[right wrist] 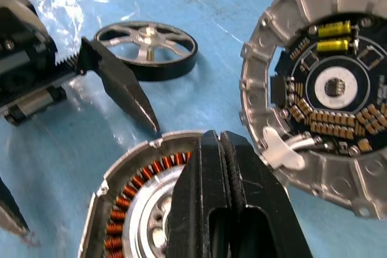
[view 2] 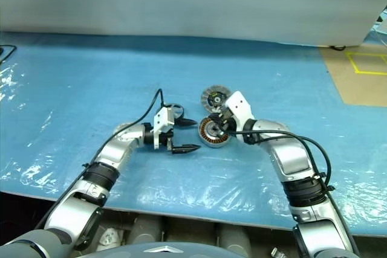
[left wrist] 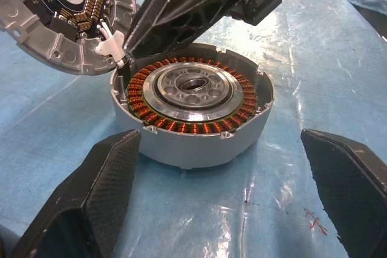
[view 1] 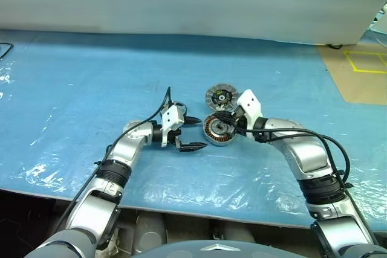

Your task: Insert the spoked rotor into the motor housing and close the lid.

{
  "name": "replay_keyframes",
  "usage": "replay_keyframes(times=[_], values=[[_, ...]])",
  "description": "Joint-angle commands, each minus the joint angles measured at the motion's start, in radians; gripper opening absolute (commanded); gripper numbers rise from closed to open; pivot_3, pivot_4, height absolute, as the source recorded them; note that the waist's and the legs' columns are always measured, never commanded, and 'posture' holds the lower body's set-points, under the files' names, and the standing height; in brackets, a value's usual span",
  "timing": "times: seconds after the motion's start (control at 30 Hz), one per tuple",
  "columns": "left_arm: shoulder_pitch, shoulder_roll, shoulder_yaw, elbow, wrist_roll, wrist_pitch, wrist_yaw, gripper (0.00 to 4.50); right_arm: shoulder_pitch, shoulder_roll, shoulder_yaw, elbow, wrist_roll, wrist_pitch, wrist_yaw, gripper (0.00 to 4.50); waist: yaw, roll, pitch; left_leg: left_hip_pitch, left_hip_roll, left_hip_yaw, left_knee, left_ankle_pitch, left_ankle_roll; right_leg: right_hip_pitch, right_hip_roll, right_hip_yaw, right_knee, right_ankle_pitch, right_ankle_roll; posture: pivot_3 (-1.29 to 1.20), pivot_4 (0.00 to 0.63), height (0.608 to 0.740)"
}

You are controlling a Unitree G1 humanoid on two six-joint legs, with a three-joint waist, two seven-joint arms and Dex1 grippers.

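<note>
The motor housing [left wrist: 193,104], a silver puck with copper windings, lies on the blue sheet in the middle. My left gripper [view 1: 202,133] stands open just left of it, one finger [left wrist: 91,197] on each side of its near wall, not touching. My right gripper [right wrist: 221,142] is shut with nothing between its fingers; its tip rests at the housing's far rim. The lid [right wrist: 320,89] lies behind the housing, circuit side up, with its white tab by that rim. The spoked rotor [right wrist: 148,46] lies flat behind the left gripper.
A blue plastic sheet [view 1: 91,89] covers the table, whose front edge [view 1: 181,200] runs close to me. A brown board with yellow tape [view 1: 360,70] lies at the far right. A black cable [view 1: 5,48] shows at the far left edge.
</note>
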Motion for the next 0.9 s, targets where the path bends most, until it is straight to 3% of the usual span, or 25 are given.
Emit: replay_keyframes(times=[0.03,0.13,0.23,0.9], values=[[0.007,0.005,-0.002,-0.023,-0.002,-0.008,0.000,4.50,0.000,-0.026,0.027,-0.015,-0.018,-0.031,0.030,0.01,-0.001,0.000,0.000,0.000,0.000,0.000,0.000,0.000,0.000,0.000,0.000,0.000,0.000,0.000,0.000,0.00,0.150,0.740],[0.006,0.007,-0.002,-0.023,-0.001,-0.007,0.000,4.50,0.008,-0.036,0.043,-0.022,-0.033,-0.034,0.035,0.61,-0.001,0.000,0.000,0.000,0.000,0.000,0.000,0.000,0.000,0.000,0.000,0.000,0.000,0.000,0.000,0.00,0.150,0.740],[0.003,0.006,-0.004,-0.021,-0.001,-0.008,-0.002,4.50,0.010,-0.042,0.051,-0.019,-0.057,-0.051,0.027,1.53,0.000,0.000,0.000,0.000,0.000,0.000,0.000,0.000,0.000,0.000,0.000,0.000,0.000,0.000,0.000,0.00,0.150,0.740],[0.004,0.002,-0.017,-0.020,-0.004,-0.009,-0.005,4.50,0.025,-0.153,0.122,-0.047,-0.152,-0.103,0.109,1.53,0.001,0.000,0.000,0.001,0.000,0.000,0.001,0.000,0.000,0.001,0.000,0.000,0.001,0.000,0.000,0.00,0.150,0.740]])
